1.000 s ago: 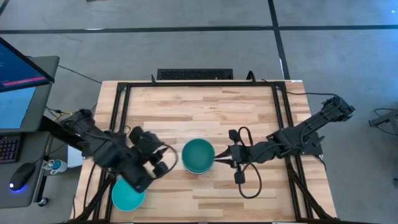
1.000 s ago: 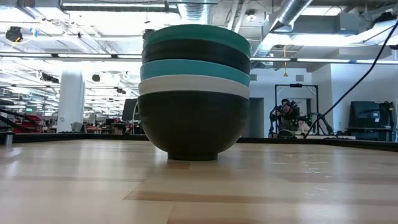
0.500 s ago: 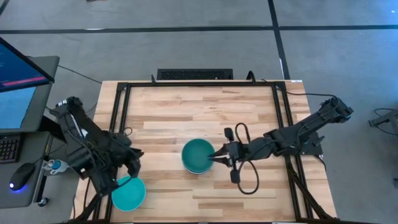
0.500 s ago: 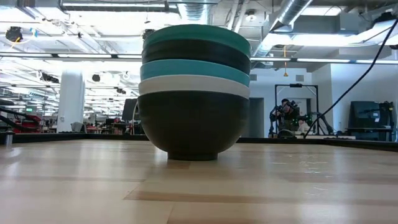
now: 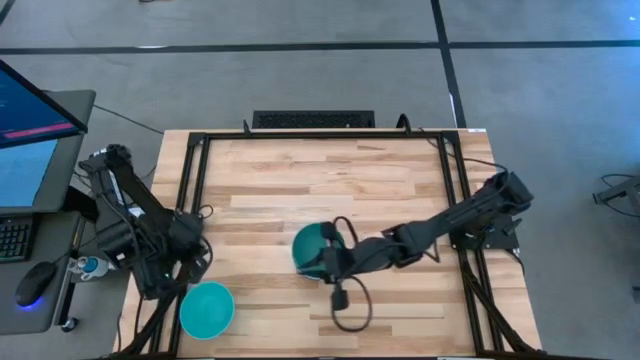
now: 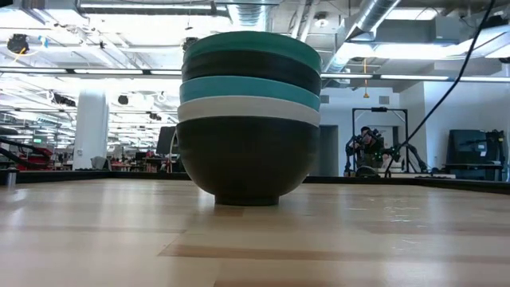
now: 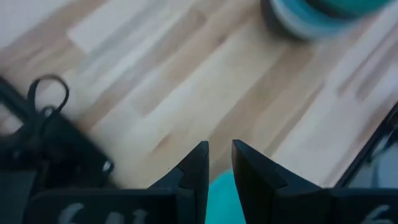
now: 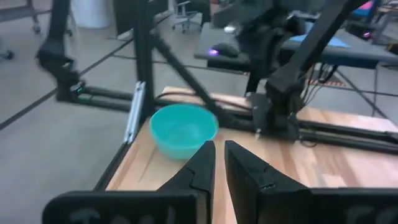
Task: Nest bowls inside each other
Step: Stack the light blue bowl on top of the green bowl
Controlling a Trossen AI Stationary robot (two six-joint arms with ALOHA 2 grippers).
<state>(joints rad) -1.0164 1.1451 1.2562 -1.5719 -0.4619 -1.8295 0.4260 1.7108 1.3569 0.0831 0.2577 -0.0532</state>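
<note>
A stack (image 5: 316, 250) of five nested bowls stood at about the middle of the desk (image 5: 320, 170), a little toward 6 o'clock. In the low view, the stack (image 6: 249, 119) showed, from the bottom up, a black bowl (image 6: 247, 163), a white one (image 6: 249, 109), a cyan one (image 6: 249, 88), another black one (image 6: 251, 69) and a teal one (image 6: 251, 46) on top. The sixth bowl, the lone cyan bowl (image 5: 207, 309), sat apart near the desk's 7 o'clock corner.

The right pincer (image 5: 327, 262) reached over the stack's 4 o'clock rim; in its wrist view its fingers (image 8: 200, 167) stood close together with a narrow gap, gripping nothing. The left pincer (image 5: 190, 275) hung just beside the lone cyan bowl, at that bowl's 11 o'clock, its fingers (image 7: 196, 168) likewise nearly together and empty.
</note>
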